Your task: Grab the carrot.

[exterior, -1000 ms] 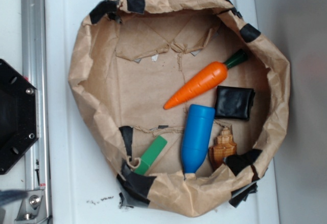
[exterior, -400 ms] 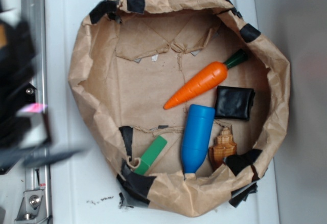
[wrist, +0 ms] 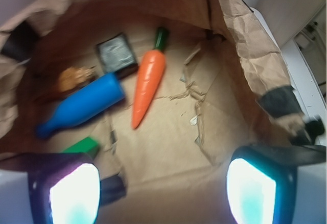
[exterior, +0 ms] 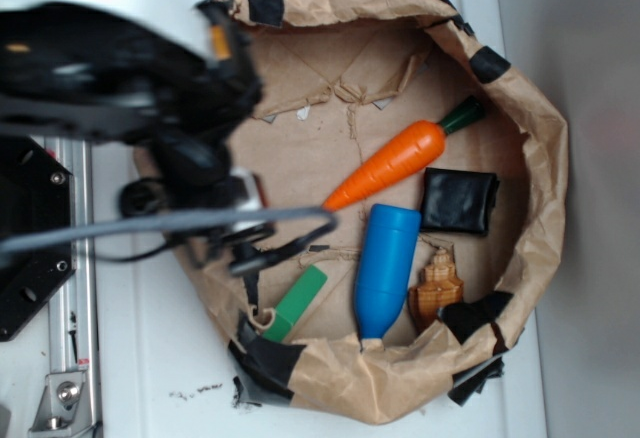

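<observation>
The orange carrot [exterior: 385,168] with a dark-green stem lies slanted on the paper floor of the bag, its tip pointing lower left. In the wrist view the carrot [wrist: 148,83] lies ahead, well beyond my fingers. My gripper [exterior: 240,233] is a blurred dark shape over the bag's left side, to the left of the carrot and apart from it. Seen from the wrist, the gripper [wrist: 163,193] is open. Its two fingertips stand wide apart with only brown paper between them.
A rolled-down brown paper bag [exterior: 545,158] walls in everything. A blue bottle [exterior: 385,268] lies just below the carrot. A black square [exterior: 458,201] and a wooden figure [exterior: 437,288] sit to the right. A green block [exterior: 298,301] leans at the lower left.
My arm has swept in from the left edge and now hangs over the bag's left side. The carrot and other objects have not moved.
</observation>
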Controlling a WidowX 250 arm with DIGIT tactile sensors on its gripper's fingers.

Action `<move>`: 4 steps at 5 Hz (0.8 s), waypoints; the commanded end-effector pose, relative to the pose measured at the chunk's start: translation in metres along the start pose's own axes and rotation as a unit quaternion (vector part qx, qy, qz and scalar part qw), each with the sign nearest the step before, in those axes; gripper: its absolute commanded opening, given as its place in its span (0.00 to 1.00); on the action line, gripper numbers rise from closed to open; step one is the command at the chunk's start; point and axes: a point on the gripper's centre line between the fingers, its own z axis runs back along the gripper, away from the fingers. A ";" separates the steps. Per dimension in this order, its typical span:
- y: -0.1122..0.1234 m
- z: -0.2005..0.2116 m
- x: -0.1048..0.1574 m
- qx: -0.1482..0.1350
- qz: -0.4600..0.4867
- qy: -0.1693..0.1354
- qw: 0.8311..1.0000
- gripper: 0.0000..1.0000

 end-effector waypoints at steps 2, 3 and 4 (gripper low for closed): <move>0.000 -0.080 0.045 0.045 -0.010 0.053 0.998 1.00; 0.006 -0.100 0.054 0.053 -0.008 0.063 0.997 1.00; -0.004 -0.117 0.069 0.038 -0.009 0.065 0.997 1.00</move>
